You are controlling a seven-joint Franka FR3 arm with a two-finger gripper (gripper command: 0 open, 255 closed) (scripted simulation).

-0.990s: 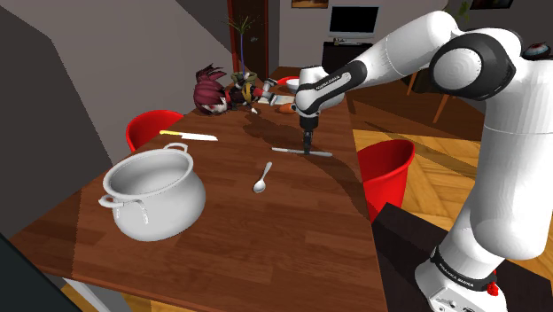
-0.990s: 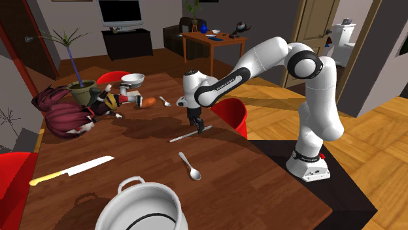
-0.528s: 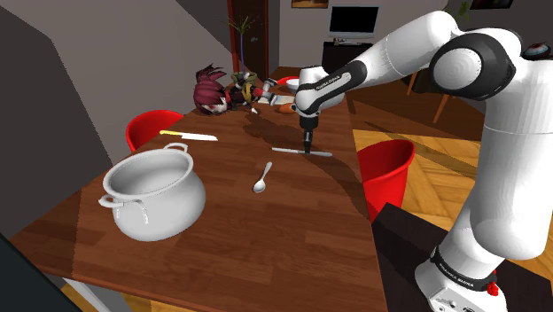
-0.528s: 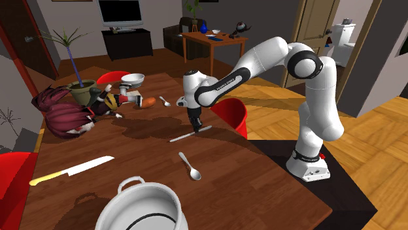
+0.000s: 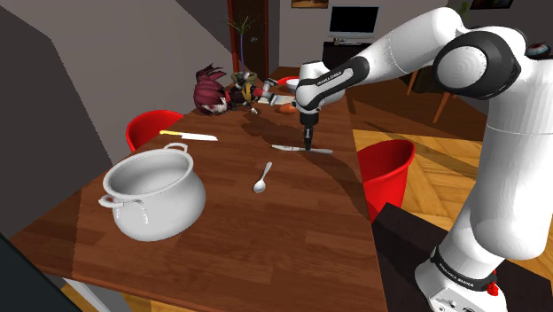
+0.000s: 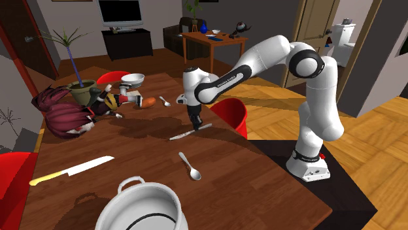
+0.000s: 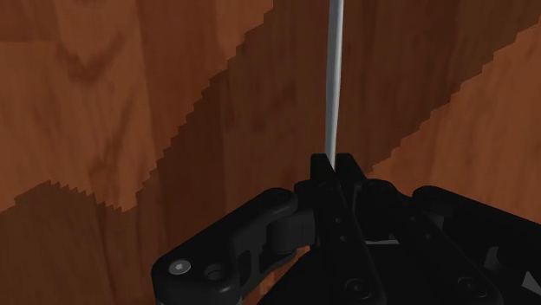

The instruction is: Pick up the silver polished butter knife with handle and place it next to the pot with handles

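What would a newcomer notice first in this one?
The white arm sweeping in from the shoulder view's right, its black gripper shut on the silver butter knife at the table's middle. Then the pale pot toward that view's lower left, and the red-haired doll at the table's far end.

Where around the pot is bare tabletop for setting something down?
Bare wood lies between the pot and the spoon, and across the table's end by the stand. The far end is crowded with toys; the yellow-handled knife lies just beyond the pot.
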